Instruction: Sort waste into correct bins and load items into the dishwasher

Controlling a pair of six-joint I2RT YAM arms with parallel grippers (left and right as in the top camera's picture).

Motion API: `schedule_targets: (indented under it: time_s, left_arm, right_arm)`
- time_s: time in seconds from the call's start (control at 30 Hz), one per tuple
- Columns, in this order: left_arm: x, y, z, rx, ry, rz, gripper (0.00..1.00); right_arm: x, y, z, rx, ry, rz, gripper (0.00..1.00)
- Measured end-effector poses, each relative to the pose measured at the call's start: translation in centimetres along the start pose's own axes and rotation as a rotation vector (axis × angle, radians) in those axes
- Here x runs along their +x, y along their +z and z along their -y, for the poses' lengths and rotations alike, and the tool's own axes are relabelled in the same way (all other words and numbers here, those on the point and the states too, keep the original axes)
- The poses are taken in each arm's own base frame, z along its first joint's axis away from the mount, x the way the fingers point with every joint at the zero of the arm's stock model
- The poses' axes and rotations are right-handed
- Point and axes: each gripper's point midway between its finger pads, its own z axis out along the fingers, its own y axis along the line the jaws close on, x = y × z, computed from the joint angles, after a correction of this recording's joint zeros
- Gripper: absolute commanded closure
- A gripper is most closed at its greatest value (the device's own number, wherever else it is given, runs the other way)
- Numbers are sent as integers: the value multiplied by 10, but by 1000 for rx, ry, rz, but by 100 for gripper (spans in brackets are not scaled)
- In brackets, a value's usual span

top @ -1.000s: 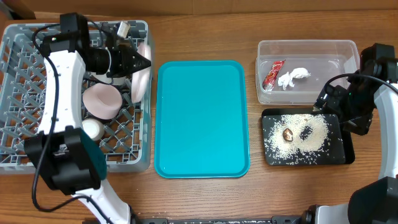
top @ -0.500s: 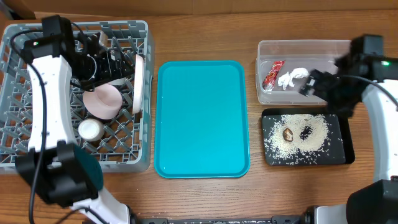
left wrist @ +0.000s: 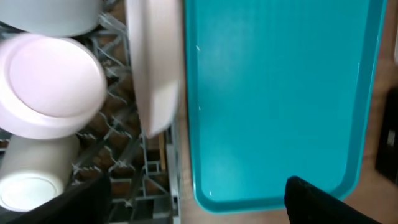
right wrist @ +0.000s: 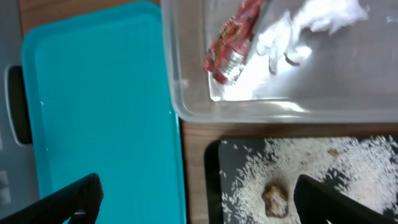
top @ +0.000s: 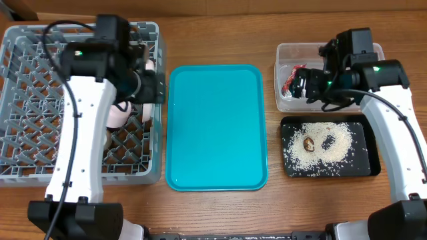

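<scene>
My left gripper (left wrist: 199, 205) (top: 151, 87) is open and empty above the right wall of the grey dishwasher rack (top: 13, 177). In the rack a white plate (left wrist: 155, 68) stands on edge, next to a pink bowl (left wrist: 53, 84), a white cup (left wrist: 31, 180) and a pale bowl (left wrist: 59, 12). My right gripper (right wrist: 199, 205) (top: 300, 81) hangs open and empty over the left end of the clear tub (top: 330, 45). A red wrapper (right wrist: 233, 40) and a white tissue (right wrist: 311, 25) lie in the tub. The black tray (top: 370, 167) carries rice (top: 327, 143), a brown bit (right wrist: 273, 198) and a dark bit (top: 329, 141).
A large teal tray (top: 217, 127) lies bare between the rack and the two bins. The left arm's links cross the rack from the front. The right arm reaches in from the right edge over the black tray.
The left gripper has opened and moved toward the front along the rack's right wall, leaving the plate on edge. The right arm has moved up and left, from beside the black tray to above the clear tub.
</scene>
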Motion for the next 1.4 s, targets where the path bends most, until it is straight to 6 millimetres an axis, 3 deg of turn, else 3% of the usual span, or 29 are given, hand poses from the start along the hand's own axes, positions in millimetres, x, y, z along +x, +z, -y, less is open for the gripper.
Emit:
schedule_targets:
  time_s: [0.07, 0.17, 0.3, 0.43, 0.47, 0.7, 0.9, 1.17, 1.4]
  left_arm:
    - [6, -4, 11, 1, 40, -6, 0]
    - [22, -20, 25, -1, 108, 8, 0]
    - [44, -57, 34, 3, 166, 124, 0]
    - [71, -76, 26, -5, 176, 238, 0]
    - [87, -82, 21, -6, 176, 286, 0]
    - [143, -98, 5, 13, 171, 519, 0]
    - [157, -115, 1, 29, 169, 661, 0]
    - [171, -100, -4, 13, 168, 580, 0]
    - [173, -99, -5, 10, 168, 574, 0]
  right_arm:
    - [2, -5, 6, 8, 16, -4, 0]
    - [1, -18, 13, 11, 32, 34, 0]
    - [4, -42, 12, -4, 8, 152, 0]
    - [32, -58, 13, -23, -22, 242, 0]
    - [39, -60, 14, -26, -25, 258, 0]
    - [89, -77, 23, -22, -56, 380, 0]
    - [98, -97, 24, -10, -68, 458, 0]
    - [98, -93, 26, -3, -63, 440, 0]
    - [97, -88, 27, 2, -58, 417, 0]
